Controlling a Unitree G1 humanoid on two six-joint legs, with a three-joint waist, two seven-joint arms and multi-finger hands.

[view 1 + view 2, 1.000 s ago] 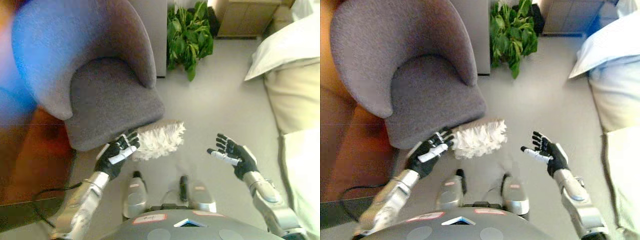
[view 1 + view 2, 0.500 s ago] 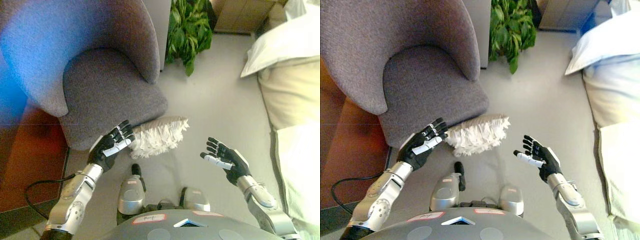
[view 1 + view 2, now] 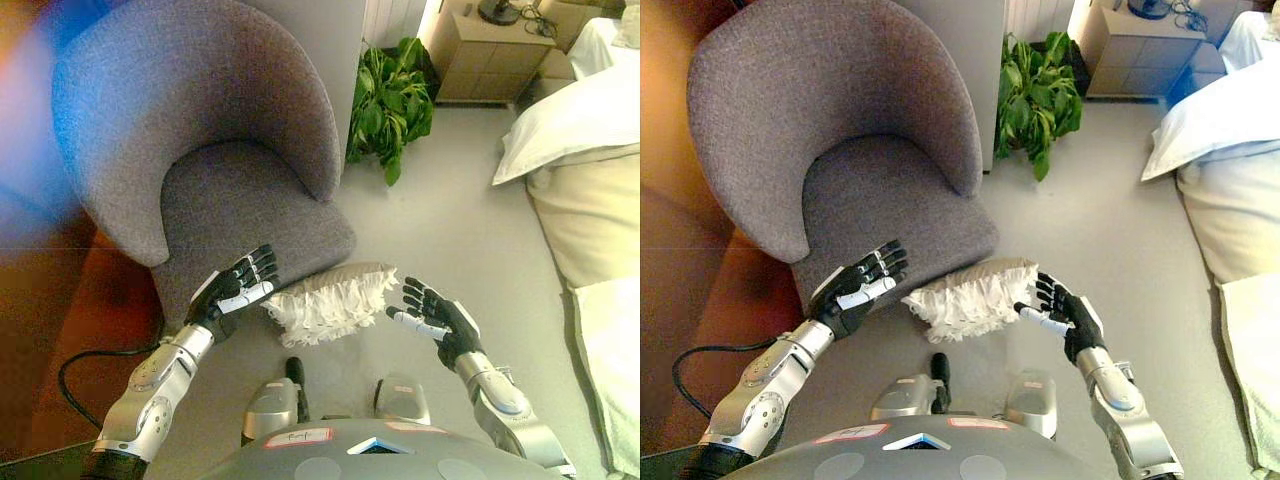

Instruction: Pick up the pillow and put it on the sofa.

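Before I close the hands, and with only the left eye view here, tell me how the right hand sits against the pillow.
Observer: In the left eye view the right hand is open, fingertips overlapping the pillow's right edge. I cannot tell if they touch.
Operator: Now report the left hand.
Observer: The left hand is open, with no clear gap between it and the pillow's left end.
Operator: Check the chair's left side.
Observer: The chair's left edge shows through a blue haze there, with brown floor beside it.
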